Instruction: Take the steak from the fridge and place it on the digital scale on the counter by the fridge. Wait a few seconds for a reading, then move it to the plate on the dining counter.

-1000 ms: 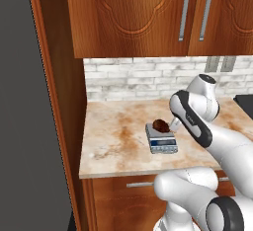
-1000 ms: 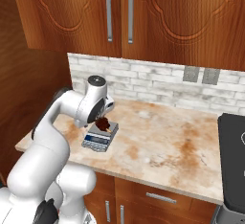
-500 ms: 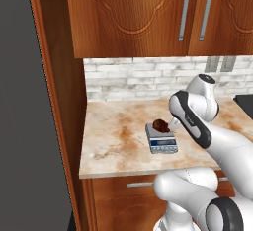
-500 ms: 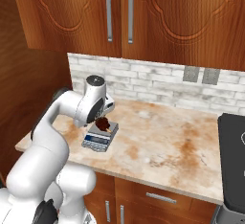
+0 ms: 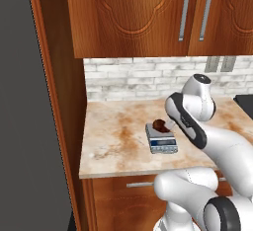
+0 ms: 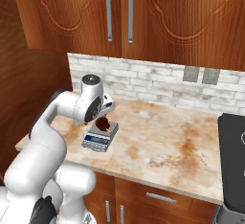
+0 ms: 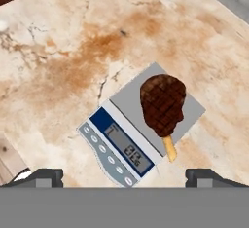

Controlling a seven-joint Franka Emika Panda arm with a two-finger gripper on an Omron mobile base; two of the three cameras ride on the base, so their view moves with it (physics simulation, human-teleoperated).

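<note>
The steak (image 7: pixel 163 103), dark red-brown with a pale bone end, lies on the grey platform of the digital scale (image 7: pixel 124 100). Digits show on the scale's blue display. The scale stands on the beige marbled counter (image 5: pixel 113 136). My gripper (image 7: pixel 124 176) hangs above the scale, open, its fingertips (image 7: pixel 46 176) wide apart with nothing between them. From the base cameras the steak (image 5: pixel 159 124) (image 6: pixel 102 124) sits on the scale (image 5: pixel 161 141) (image 6: pixel 98 139) just under my hand. The plate and the dining counter are out of view.
Brown wall cabinets (image 5: pixel 148 13) hang over the counter, with a white brick backsplash (image 6: pixel 158 82) behind. A tall wooden panel (image 5: pixel 54 101) bounds the counter's left end. A dark stovetop (image 6: pixel 234 151) lies at the right. Bare counter (image 6: pixel 167 141) stretches right of the scale.
</note>
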